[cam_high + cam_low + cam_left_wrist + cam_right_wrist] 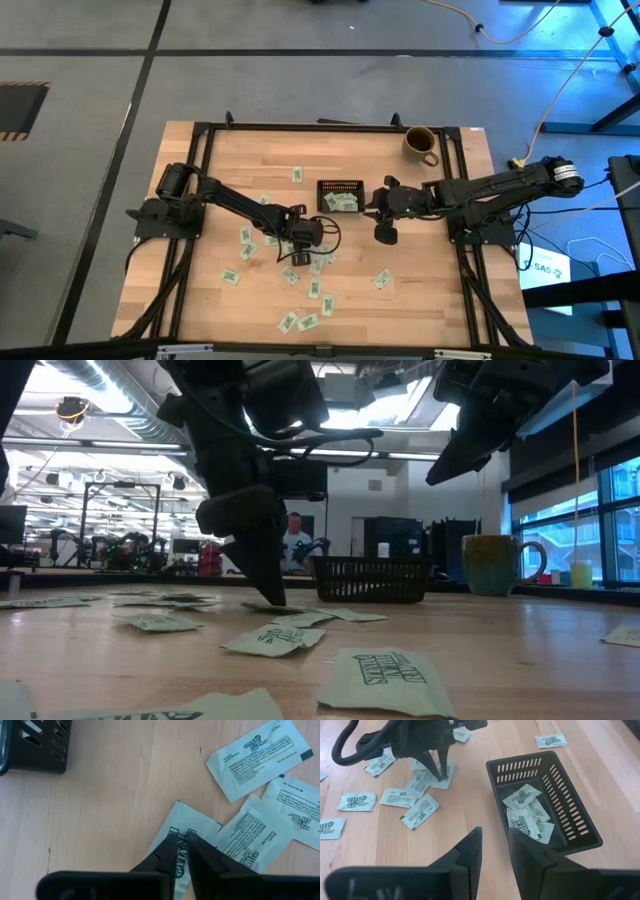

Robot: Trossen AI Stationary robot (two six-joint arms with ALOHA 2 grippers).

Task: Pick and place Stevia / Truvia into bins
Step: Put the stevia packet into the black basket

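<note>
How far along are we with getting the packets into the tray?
Early. A few packets already lie in the black tray. The left gripper is down on a packet on the table, fingers nearly together over it, not lifted yet. The right gripper hangs open beside the tray, holding nothing. Most scattered packets remain on the wood.

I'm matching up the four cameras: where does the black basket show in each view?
High view: black basket at table centre, between both arms.
Low view: mid-distance, centre, left of the mug.
Left wrist view: only a corner at top left.
Right wrist view: right of centre, packets inside, beyond the right gripper.
Shared landmark: the left gripper, on a packet.
</note>
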